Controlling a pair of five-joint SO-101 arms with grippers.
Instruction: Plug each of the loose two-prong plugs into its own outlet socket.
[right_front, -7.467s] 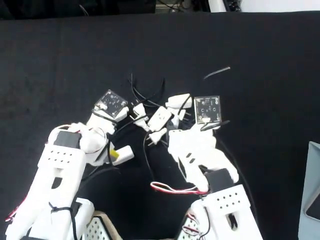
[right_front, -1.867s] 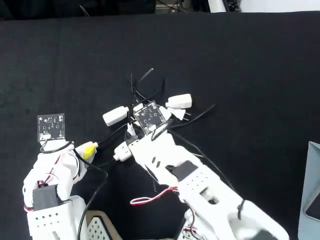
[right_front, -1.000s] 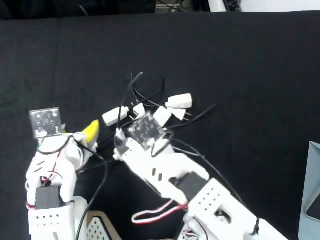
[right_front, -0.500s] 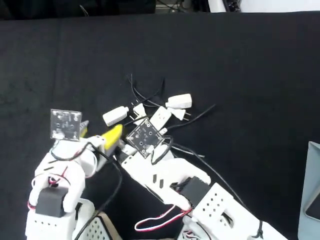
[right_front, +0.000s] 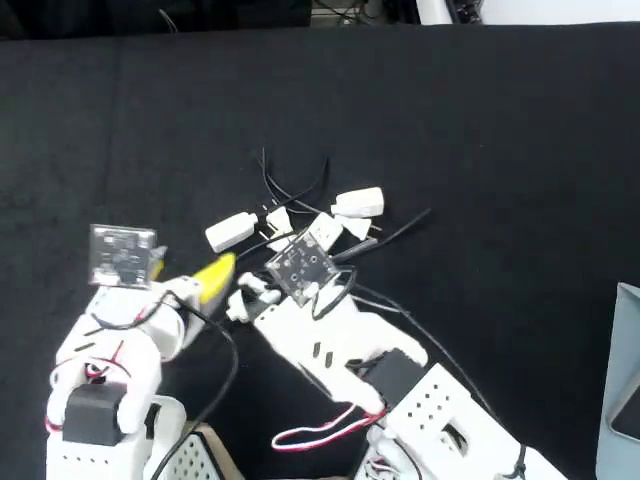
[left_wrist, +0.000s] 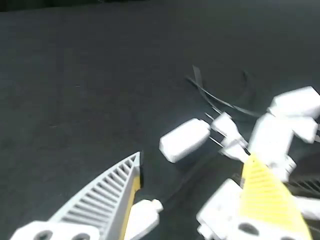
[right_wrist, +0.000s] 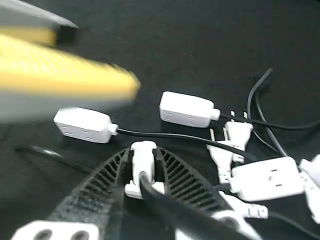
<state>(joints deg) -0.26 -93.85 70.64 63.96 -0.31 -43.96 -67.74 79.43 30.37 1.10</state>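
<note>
- Left wrist view: the left gripper (left_wrist: 194, 165) is spread wide and faces a socket block (left_wrist: 184, 140) on the table, likely so it can steady the block.
- Right wrist view: the right gripper (right_wrist: 144, 150) pinches a white plug (right_wrist: 143, 164) by its body, which probably leaves it free to aim.
- High view: the left arm has risen since two seconds ago.

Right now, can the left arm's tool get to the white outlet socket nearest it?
Likely yes: the left tool is open, and the outlet socket lies on bare cloth just ahead of it. The right tool, shut on a plug, sits close alongside.
</note>
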